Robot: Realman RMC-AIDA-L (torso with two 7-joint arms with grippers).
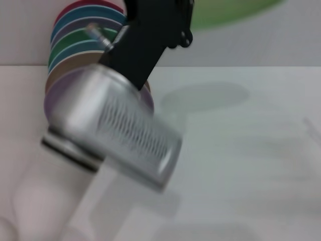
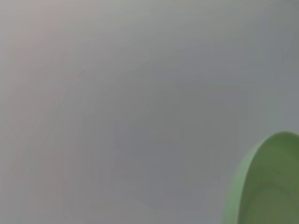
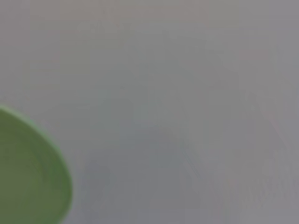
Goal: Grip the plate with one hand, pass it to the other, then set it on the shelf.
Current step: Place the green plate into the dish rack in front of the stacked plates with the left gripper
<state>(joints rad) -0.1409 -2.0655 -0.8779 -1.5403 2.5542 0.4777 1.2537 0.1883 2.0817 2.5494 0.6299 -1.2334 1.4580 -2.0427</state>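
The light mint-green plate (image 1: 235, 12) is up in the air at the top edge of the head view, well above the table, and casts a shadow on it. My left gripper (image 1: 186, 22), black and angular on its thick silver arm, reaches up to the plate's left end and meets it there. The plate's rim also shows in the left wrist view (image 2: 268, 186) and in the right wrist view (image 3: 28, 172). The wire shelf (image 1: 99, 35) stands at the back left, behind the left arm. My right gripper is out of view.
Several coloured plates (image 1: 75, 47) stand on edge in the shelf, among them a darker green one and a lavender one (image 1: 56, 98) at the front. The pale table (image 1: 241, 150) spreads right of the left arm, which hides much of the left side.
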